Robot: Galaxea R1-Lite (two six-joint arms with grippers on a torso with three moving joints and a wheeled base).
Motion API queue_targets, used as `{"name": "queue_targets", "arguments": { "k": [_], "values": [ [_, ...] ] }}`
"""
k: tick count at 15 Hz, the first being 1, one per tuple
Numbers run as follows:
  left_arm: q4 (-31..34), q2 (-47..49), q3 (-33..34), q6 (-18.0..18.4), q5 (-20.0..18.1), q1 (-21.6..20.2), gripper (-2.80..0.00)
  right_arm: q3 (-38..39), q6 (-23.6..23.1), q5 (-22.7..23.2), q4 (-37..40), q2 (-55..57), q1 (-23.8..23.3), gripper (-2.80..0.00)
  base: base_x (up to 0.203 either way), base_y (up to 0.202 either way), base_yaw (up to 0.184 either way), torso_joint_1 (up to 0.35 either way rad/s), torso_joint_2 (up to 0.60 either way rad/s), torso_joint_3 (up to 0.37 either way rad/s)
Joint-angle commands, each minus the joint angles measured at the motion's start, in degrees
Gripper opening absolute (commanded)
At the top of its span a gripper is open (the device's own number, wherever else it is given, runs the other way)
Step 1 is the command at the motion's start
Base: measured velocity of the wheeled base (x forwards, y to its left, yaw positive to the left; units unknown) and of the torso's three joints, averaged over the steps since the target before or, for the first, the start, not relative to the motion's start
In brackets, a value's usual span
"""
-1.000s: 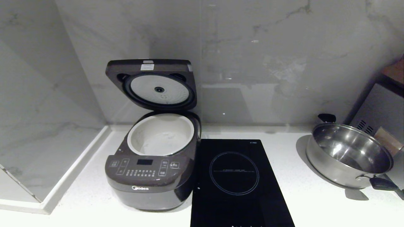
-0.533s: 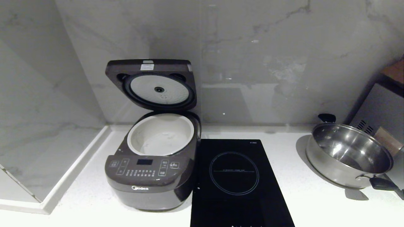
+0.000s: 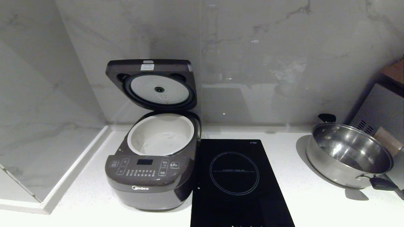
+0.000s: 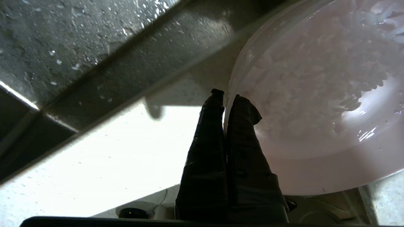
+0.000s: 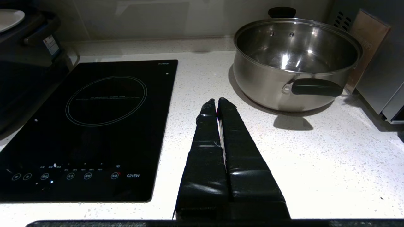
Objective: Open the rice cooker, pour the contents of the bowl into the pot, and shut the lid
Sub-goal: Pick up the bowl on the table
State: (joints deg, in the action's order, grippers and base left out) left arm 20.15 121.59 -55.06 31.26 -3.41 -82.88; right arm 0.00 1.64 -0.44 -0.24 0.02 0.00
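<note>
The rice cooker point(image 3: 148, 186) stands at the back left of the white counter with its lid point(image 3: 151, 83) swung up against the wall. The silver-white inner plate faces forward. The white pot point(image 3: 139, 132) sits bare inside. Neither arm shows in the head view. In the left wrist view my left gripper point(image 4: 225, 94) is shut on the rim of the pale pink bowl point(image 4: 315, 173), one finger inside and one outside. White grains fill the bowl. My right gripper point(image 5: 217, 101) is shut on nothing, low over the counter between hob and pan.
A black induction hob point(image 3: 235, 176) lies right of the cooker. A steel pan point(image 3: 348, 154) with black handles stands at the far right, beside a grey appliance point(image 3: 382, 110). Marble walls close the back and left, with a raised ledge point(image 3: 72, 176) along the left.
</note>
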Motion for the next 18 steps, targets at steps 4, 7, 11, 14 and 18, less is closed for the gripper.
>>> {"name": "queue_targets", "arguments": {
  "k": [4,7,11,14,18],
  "values": [
    [0.15,-3.66,4.47,-0.13,-0.56,2.41,-2.80,0.00,0.03,0.00,-0.02,-0.02,0.00,-2.80,0.000,0.000,0.000,0.000,0.00,0.000],
    [0.15,-6.79,8.14,-0.22,-1.66,6.70,-2.80,0.00,0.03,0.00,-0.02,-0.02,0.00,-2.80,0.000,0.000,0.000,0.000,0.00,0.000],
    [0.07,-10.82,13.18,-3.86,-2.39,15.51,-2.80,0.00,0.03,0.00,-0.02,-0.02,0.00,-2.80,0.000,0.000,0.000,0.000,0.00,0.000],
    [0.06,-11.87,16.07,-7.16,-2.78,20.42,-2.80,0.00,0.03,0.00,-0.02,-0.02,0.00,-2.80,0.000,0.000,0.000,0.000,0.00,0.000],
    [0.06,-13.08,17.19,-13.42,-4.53,28.36,-2.80,0.00,0.03,0.00,-0.02,-0.02,0.00,-2.80,0.000,0.000,0.000,0.000,0.00,0.000]
  ]
}}
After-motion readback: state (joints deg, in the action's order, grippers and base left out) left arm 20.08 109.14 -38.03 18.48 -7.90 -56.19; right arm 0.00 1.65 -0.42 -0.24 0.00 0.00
